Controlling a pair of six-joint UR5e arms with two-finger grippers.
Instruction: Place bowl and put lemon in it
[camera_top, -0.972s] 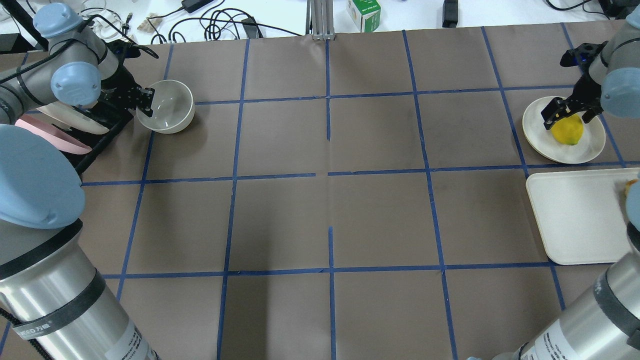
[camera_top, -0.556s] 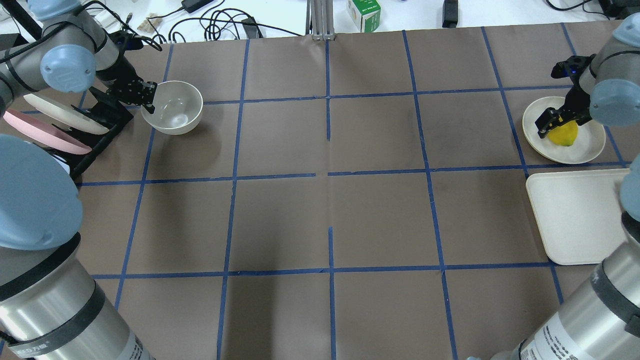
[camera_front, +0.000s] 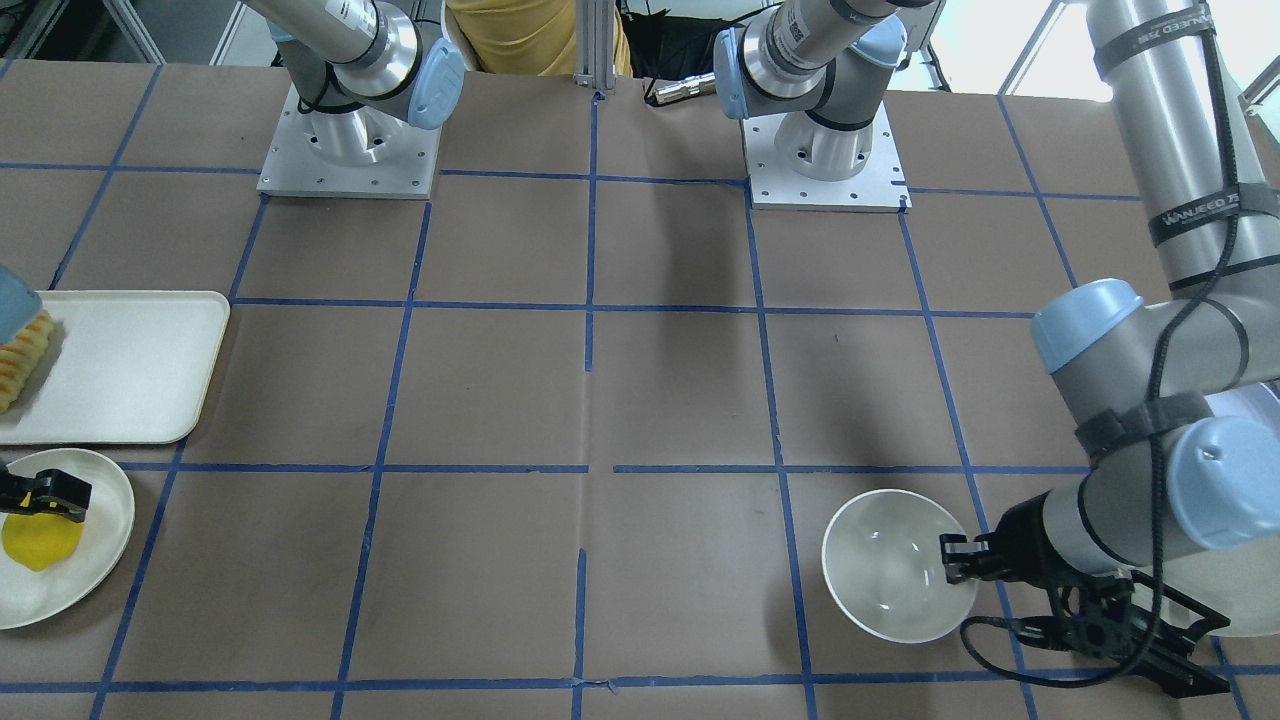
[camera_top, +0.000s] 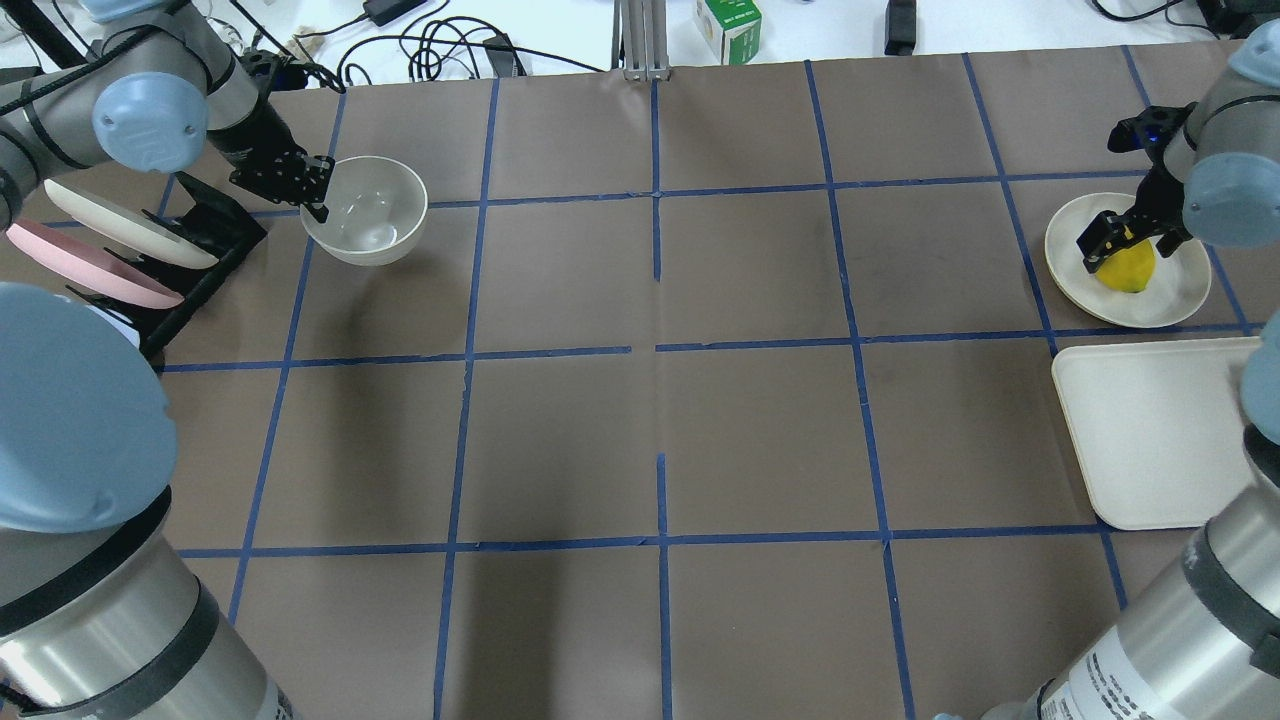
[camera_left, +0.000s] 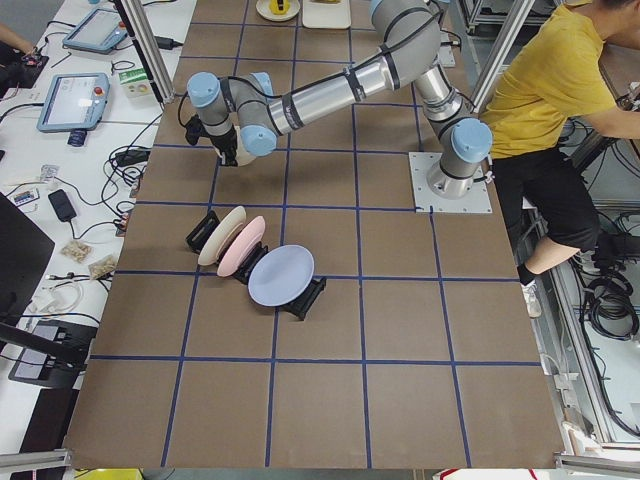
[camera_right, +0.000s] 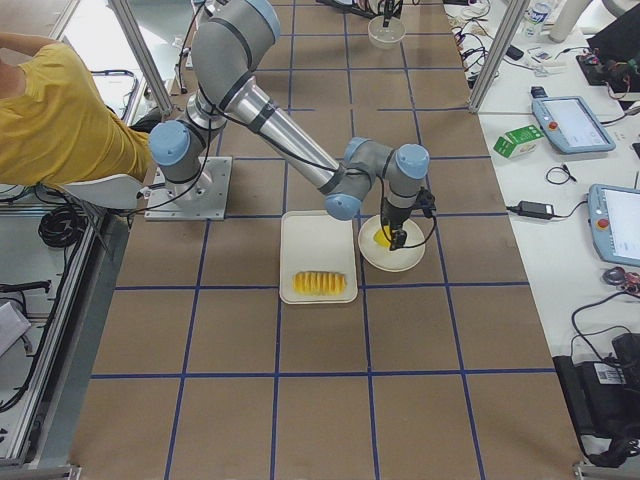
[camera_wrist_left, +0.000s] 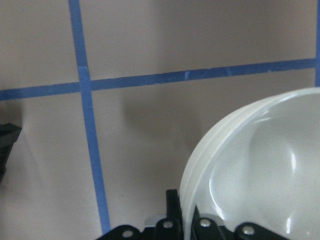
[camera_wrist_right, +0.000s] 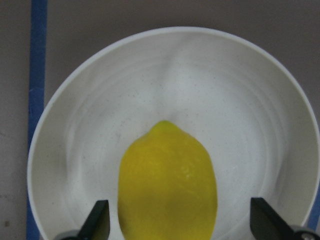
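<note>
Rack: black dish rack (camera_top: 210, 225) at the far left of the table; an off-white plate (camera_top: 120, 222) and a pink plate (camera_top: 80, 268) stand tilted on edge in it.
Left gripper: left gripper (camera_top: 320, 193) sits just right of the rack, clamped on the bowl's rim. In the left wrist view the rim runs between the fingers, one inside the wall and one outside.
Bowl: bowl (camera_top: 368, 208), glossy off-white, mouth up, held at its rack-side edge just beside the rack, over a crossing of tape lines. Its shadow falls offset on the paper, so it looks raised; contact with the table cannot be told.
Table: table (camera_top: 650, 420) covered in brown paper with a blue tape grid.
Plate: shallow white round plate (camera_top: 1068, 268) at the far right, flat on the paper.
Lemon: lemon (camera_top: 1128, 270) lies on that plate, well apart from the bowl.
Right gripper: right gripper (camera_top: 1128, 240) hangs over the lemon, fingers spread wide, one on each side. The right wrist view shows a gap on both sides; it grips nothing.
Tray: off-white rectangular tray (camera_top: 1150, 430) just beside the plate; ridged orange-yellow sliced food (camera_front: 25, 358) lies on it.
</note>
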